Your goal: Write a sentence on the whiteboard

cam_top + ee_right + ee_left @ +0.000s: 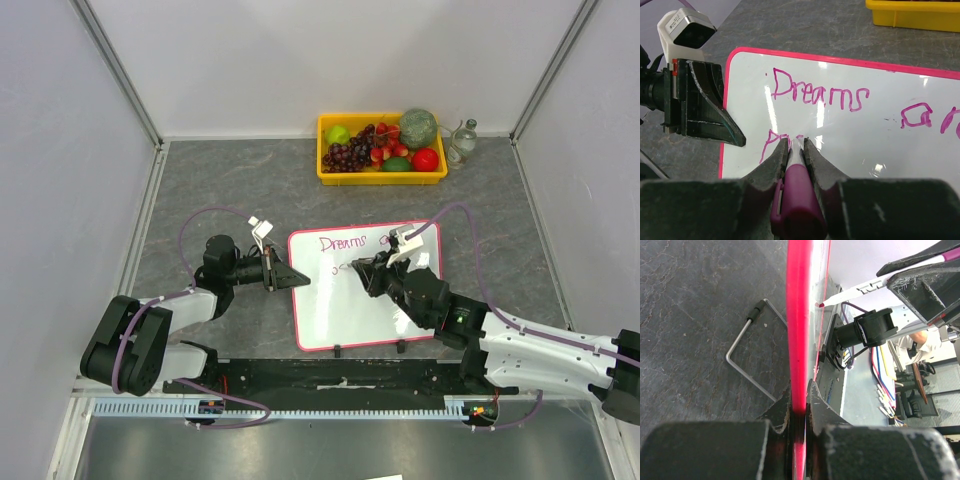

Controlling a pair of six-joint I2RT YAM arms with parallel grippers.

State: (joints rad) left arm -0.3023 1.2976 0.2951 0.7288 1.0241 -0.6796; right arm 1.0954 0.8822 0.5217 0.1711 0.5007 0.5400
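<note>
Whiteboard [350, 310] propped up at a slant, long axis crosswise — sentence [340, 242] reads rightward

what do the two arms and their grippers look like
Both the left arm and right arm have white links between bulky black joints, with a thin purple cable looping along each. The left gripper and right gripper are black, with wedge-shaped tapering fingers. A small white camera sits on each wrist.

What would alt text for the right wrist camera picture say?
The right gripper holds a magenta marker, tip at the whiteboard, below the handwritten sentence beginning "Dreams". The left gripper clamps the board's left edge; a yellow tray stands beyond.
</note>
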